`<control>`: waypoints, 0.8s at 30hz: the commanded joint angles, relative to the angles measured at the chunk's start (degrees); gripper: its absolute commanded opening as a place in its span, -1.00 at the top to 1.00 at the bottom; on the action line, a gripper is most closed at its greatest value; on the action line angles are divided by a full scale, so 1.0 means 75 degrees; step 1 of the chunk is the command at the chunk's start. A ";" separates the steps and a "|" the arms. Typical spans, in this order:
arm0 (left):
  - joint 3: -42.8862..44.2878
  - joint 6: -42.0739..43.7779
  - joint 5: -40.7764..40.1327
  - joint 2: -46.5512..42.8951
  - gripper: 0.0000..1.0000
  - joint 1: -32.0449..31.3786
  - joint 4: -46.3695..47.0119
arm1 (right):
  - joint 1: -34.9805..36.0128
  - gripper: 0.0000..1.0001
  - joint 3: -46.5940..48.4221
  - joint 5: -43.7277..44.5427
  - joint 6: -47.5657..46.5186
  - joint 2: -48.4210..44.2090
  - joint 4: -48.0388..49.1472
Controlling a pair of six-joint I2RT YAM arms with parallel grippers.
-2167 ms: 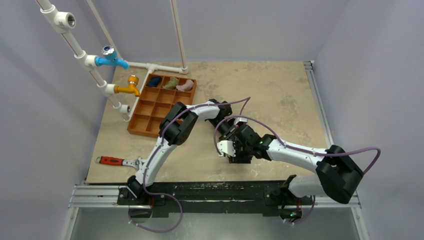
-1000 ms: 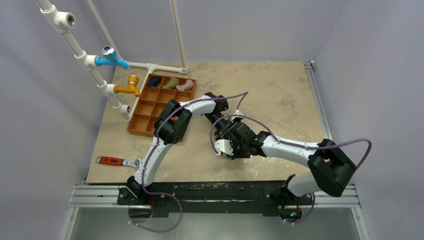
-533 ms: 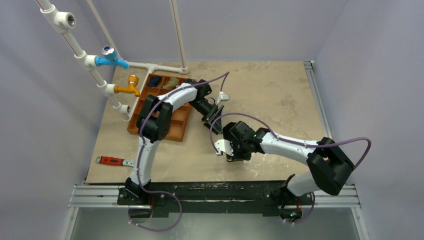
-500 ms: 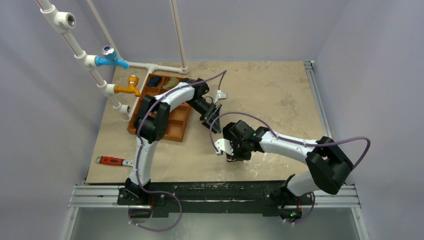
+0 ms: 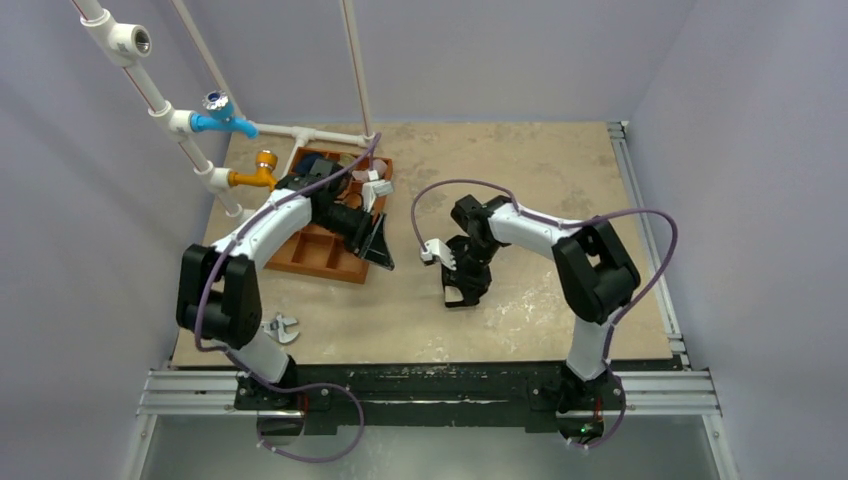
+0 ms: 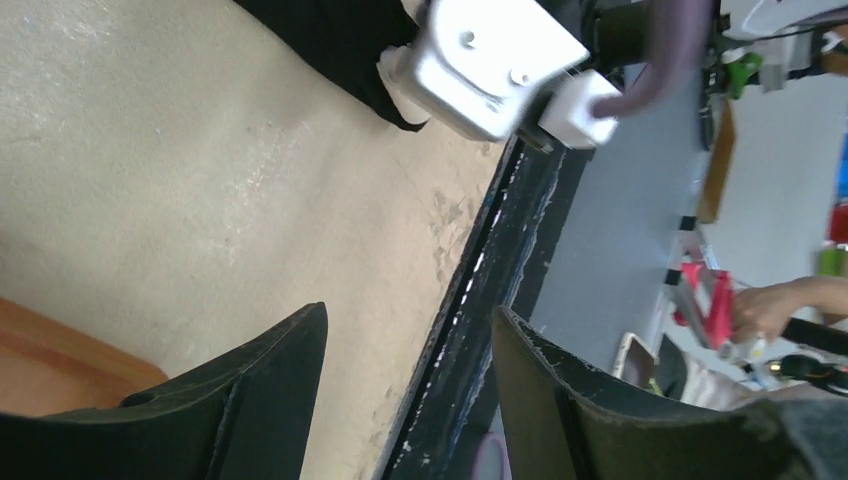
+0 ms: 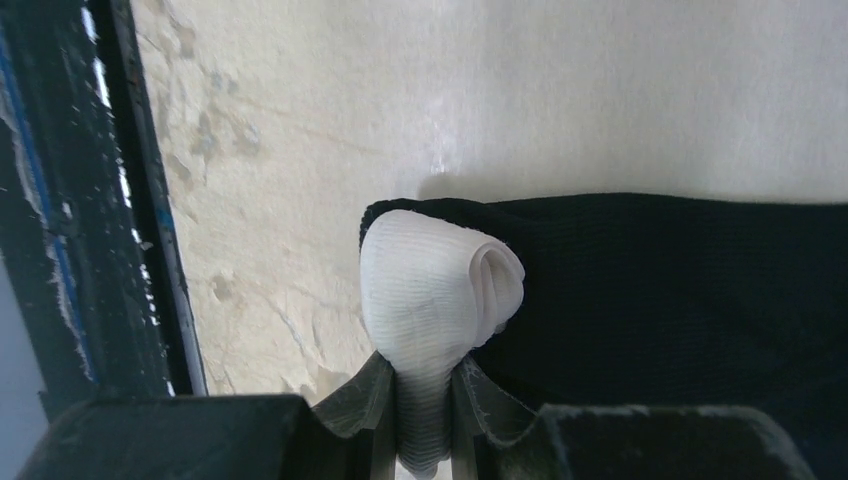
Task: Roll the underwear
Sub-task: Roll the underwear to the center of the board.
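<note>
The black underwear (image 7: 680,290) lies flat on the tan table near its front edge. My right gripper (image 7: 423,365) is shut on a white ribbed fold (image 7: 430,290) at the garment's edge. From above, the right gripper (image 5: 460,298) points down at the dark underwear (image 5: 466,292) in the middle of the table. My left gripper (image 5: 385,262) hangs open and empty by the front right corner of the orange-brown tray (image 5: 320,262), apart from the garment. In the left wrist view the left gripper (image 6: 408,312) frames bare table, with the underwear (image 6: 340,40) further off.
White pipes with a blue tap (image 5: 222,115) and an orange tap (image 5: 255,175) stand at the back left. A wrench head (image 5: 280,328) shows by the left arm's elbow. The table's black front rail (image 6: 500,260) runs close to the garment.
The left arm swung left from the table's middle to the tray, away from the underwear, jaws now well open. The right arm changed its pose and closed its jaws on the fabric.
</note>
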 commanded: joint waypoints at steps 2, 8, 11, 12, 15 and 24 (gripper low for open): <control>-0.1010 0.0799 -0.0935 -0.1520 -0.21 -0.0168 0.1144 | -0.0203 1.00 0.1672 -0.1370 -0.1093 0.1558 -0.2151; -0.2161 0.1354 -0.2264 -0.2687 -0.21 -0.1465 0.2214 | -0.0652 1.00 0.3130 -0.2071 -0.1885 0.3203 -0.3425; -0.2254 0.1389 -0.2895 -0.2773 -0.22 -0.2268 0.2684 | -0.0707 1.00 0.3432 -0.2090 -0.1878 0.3585 -0.3489; -0.2206 0.1392 -0.3083 -0.2692 -0.22 -0.2517 0.2817 | -0.0702 1.00 0.3513 -0.2089 -0.1861 0.3699 -0.3494; -0.1986 0.1529 -0.3697 -0.2284 -0.22 -0.3220 0.3153 | -0.0715 1.00 0.3609 -0.2107 -0.1842 0.4025 -0.3510; -0.1594 0.1569 -0.5032 -0.0961 -0.23 -0.4710 0.4591 | -0.0706 1.00 0.3658 -0.2095 -0.1866 0.4468 -0.3497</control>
